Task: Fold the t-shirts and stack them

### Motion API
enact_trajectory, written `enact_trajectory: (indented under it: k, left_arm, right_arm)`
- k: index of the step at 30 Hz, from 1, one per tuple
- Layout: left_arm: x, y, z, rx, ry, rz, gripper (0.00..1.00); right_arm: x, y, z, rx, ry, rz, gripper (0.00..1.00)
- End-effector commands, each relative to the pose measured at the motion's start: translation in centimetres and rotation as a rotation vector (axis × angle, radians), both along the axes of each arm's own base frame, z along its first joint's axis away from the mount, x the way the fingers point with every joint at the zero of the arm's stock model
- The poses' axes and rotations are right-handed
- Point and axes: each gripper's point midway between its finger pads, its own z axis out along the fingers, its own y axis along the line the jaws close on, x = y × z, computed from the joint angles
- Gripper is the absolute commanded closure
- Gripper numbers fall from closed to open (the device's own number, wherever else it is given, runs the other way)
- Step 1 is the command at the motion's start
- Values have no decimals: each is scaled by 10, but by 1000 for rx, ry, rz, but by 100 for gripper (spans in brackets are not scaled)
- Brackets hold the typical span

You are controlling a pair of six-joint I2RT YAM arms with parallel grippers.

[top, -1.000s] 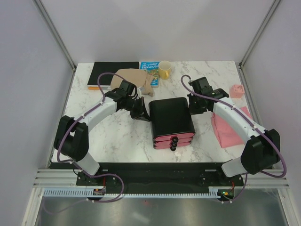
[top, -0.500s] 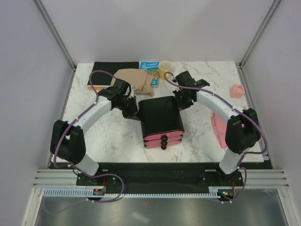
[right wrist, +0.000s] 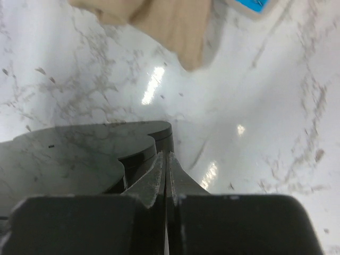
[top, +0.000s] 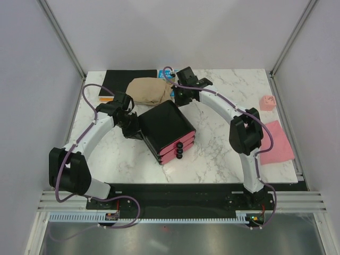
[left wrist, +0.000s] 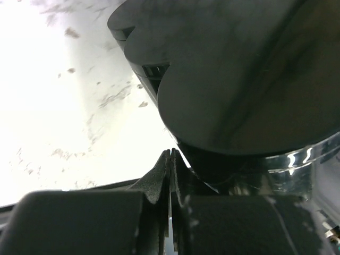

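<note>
- Marble-patterned white worktop (top: 212,151) carries everything; we see pale lilac walls (top: 175,32) around it and metal posts (top: 62,38) at the rear corners.
- Our landmark is the pink-and-black drawer box (top: 166,123), sitting skewed at mid-worktop.
- The left tool (left wrist: 171,166), clenched on nothing, is close against the box's left side.
- The right tool (right wrist: 164,169), clenched and empty, is at the box's rear corner.
- We find the tan t-shirt (top: 147,91) bunched just behind the box.
- The pink t-shirt (top: 277,143) lies flat, well to the box's right.
- A small pink block (top: 267,102) sits to the right and rear of the box.
</note>
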Motion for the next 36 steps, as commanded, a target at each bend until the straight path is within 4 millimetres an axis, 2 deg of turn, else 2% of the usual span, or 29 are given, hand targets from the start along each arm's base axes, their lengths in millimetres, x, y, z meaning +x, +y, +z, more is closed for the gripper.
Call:
enact_trajectory:
  k: [1, 3, 4, 7, 8, 10, 12, 13, 14, 15, 16, 17, 19, 20, 22, 23, 24, 25, 26, 27, 28, 29, 30, 31, 32, 33, 34, 35, 36]
  left_arm:
    - [31, -13, 29, -110, -141, 47, 98]
    - [36, -5, 31, -95, -154, 87, 98]
    - [37, -4, 32, -91, -161, 95, 98]
    - [43, 9, 30, -43, -172, 159, 98]
    - [45, 14, 29, -40, -164, 203, 98]
    - [47, 22, 27, -28, -154, 252, 98]
    - [52, 32, 33, -15, -171, 308, 97]
    - [54, 34, 37, -9, -186, 323, 92]
    - [55, 39, 45, -7, -204, 351, 89]
    - [62, 46, 59, 2, -244, 384, 87]
    - [65, 50, 68, -8, -260, 417, 82]
    - [72, 57, 84, -23, -293, 450, 80]
    - [74, 60, 103, -51, -334, 458, 76]
    - [77, 61, 116, -63, -363, 455, 76]
    - [74, 62, 124, -62, -375, 451, 76]
    - [74, 62, 128, -67, -384, 450, 76]
    - [72, 61, 133, -75, -398, 449, 76]
    - [71, 62, 134, -71, -405, 438, 76]
    - [70, 59, 138, -85, -412, 424, 75]
    - [71, 56, 140, -101, -420, 404, 73]
    - [70, 51, 142, -118, -425, 369, 71]
    - [66, 38, 143, -173, -408, 313, 69]
    - [65, 30, 140, -202, -394, 279, 67]
    - [63, 21, 131, -225, -364, 246, 67]
    - [58, 9, 127, -261, -336, 202, 67]
    - [56, 4, 121, -262, -325, 179, 68]
    - [52, -5, 110, -258, -301, 150, 70]
    - [51, -9, 106, -258, -292, 137, 71]
    - [51, -13, 103, -259, -292, 119, 74]
  right_arm:
    - [-56, 123, 20, 244, 62, 233, 100]
    - [-57, 134, 14, 255, 67, 244, 99]
    - [-60, 142, 18, 278, 72, 250, 98]
    - [-63, 157, 15, 332, 101, 250, 89]
    - [-65, 161, 15, 351, 112, 257, 82]
    - [-64, 161, 17, 356, 106, 238, 75]
    - [-57, 150, 23, 320, 54, 186, 64]
    - [-55, 145, 30, 312, 29, 176, 59]
    - [-49, 134, 52, 307, -37, 155, 59]
    - [-46, 127, 63, 305, -65, 138, 59]
    - [-41, 113, 63, 294, -71, 108, 59]
    - [-41, 101, 90, 328, -102, 82, 59]
    - [-31, 71, 96, 348, -87, 6, 58]
    - [-32, 57, 114, 375, -101, -19, 57]
    - [-30, 26, 106, 382, -54, -95, 57]
    - [-37, 14, 121, 394, -78, -109, 57]
    - [-38, -6, 104, 342, -72, -144, 57]
    - [-43, -16, 101, 321, -77, -147, 56]
    - [-53, -28, 108, 307, -86, -151, 55]
    - [-61, -40, 94, 270, -60, -149, 55]
    - [-71, -46, 96, 261, -56, -144, 54]
    - [-83, -53, 87, 233, -12, -141, 54]
    - [-96, -57, 74, 213, 34, -132, 54]
    - [-114, -57, 74, 225, 83, -100, 54]
    - [-128, -60, 59, 219, 133, -91, 55]
    - [-139, -58, 55, 238, 167, -75, 64]
    - [-149, -55, 63, 288, 172, -51, 67]
    - [-162, -56, 49, 286, 209, -44, 68]
    - [-166, -57, 48, 289, 211, -41, 71]
